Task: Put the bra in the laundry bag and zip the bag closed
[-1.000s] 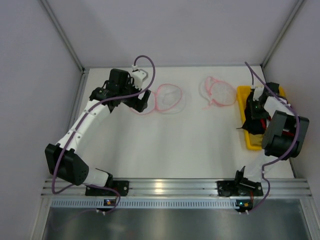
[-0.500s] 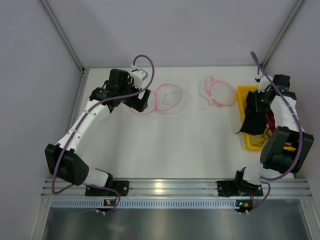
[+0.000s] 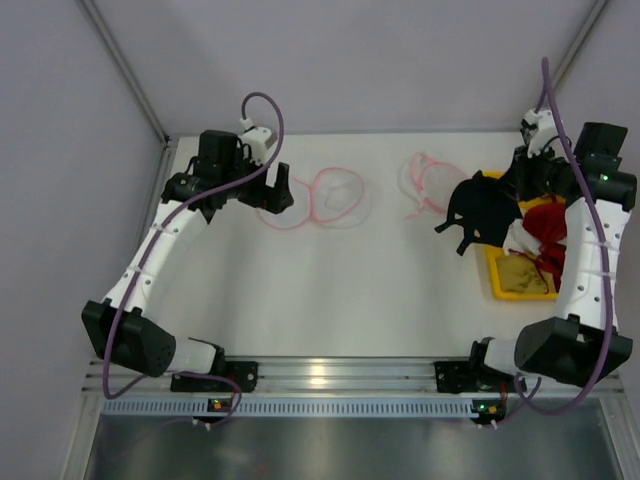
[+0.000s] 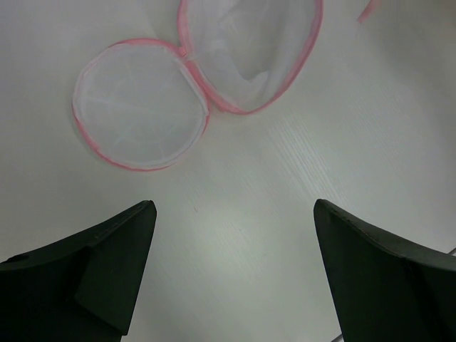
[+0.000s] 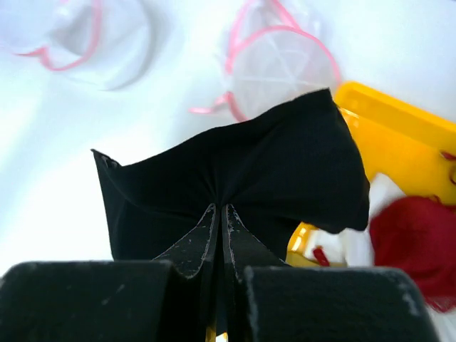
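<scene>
Two pink-trimmed mesh pouches are lying on the surface [image 3: 350,300], and the step in hand appears to be carrying the bra [image 5: 235,167] over to one of them. The right jaws are pinching together on a fold near the middle of the black fabric, so the bra is hanging in the air beside the yellow tray [image 3: 500,285] of red garments [image 3: 545,222] and near the closer pouch [image 3: 440,185], its wings drooping loose. The left jaws are standing wide apart, gripping nothing, and hovering over bare surface just short of the laundry bag [image 4: 249,50], whose bowl is gaping open with its round lid flap [image 4: 139,107] lying flat beside it. That open bag is probably the target. To do this well, the right arm [image 3: 588,250] should be travelling high enough that the dangling wings are not snagging the closer pouch. It should then be lowering the bundle squarely over the open bowl before letting go, so no wing is spilling over the zip trim.
</scene>
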You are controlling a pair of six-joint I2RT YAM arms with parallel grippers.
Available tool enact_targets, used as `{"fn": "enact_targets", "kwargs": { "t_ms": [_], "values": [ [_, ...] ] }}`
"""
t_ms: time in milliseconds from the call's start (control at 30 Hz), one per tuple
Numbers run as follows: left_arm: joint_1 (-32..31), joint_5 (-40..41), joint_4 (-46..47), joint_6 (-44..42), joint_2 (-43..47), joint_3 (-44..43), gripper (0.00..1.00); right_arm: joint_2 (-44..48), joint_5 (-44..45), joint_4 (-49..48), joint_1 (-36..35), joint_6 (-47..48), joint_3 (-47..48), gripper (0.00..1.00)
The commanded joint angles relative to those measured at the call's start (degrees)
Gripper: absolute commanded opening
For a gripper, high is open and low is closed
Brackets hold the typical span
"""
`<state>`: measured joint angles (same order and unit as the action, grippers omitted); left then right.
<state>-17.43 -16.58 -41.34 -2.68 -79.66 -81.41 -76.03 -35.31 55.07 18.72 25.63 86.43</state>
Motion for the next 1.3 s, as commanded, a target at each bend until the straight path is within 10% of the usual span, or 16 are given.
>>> {"fn": "enact_targets", "kwargs": {
  "t_ms": [0, 633, 967, 1267],
  "values": [
    [2.1, -5.2, 1.0, 4.2, 3.9, -1.9, 0.98, 3.3, -12.7, 6.8, -2.5, 2.1, 4.1, 0.00],
    [15.1, -12.3, 5.1, 6.2, 17.3, 16.1, 0.98, 1.0, -0.6, -6.5, -53.8, 0.7, -13.0, 0.00],
    [15.1, -16.6, 4.3, -18.8, 22.5, 28.4, 0.98, 2.2, 9.5, -8.0, -58.5, 16.3, -29.0, 0.01],
    [10.0, -11.5, 9.8, -18.0, 10.6, 26.4, 0.90, 11.1, 18.6, -13.1, -56.5, 13.3, -34.9, 0.49]
  ]
}}
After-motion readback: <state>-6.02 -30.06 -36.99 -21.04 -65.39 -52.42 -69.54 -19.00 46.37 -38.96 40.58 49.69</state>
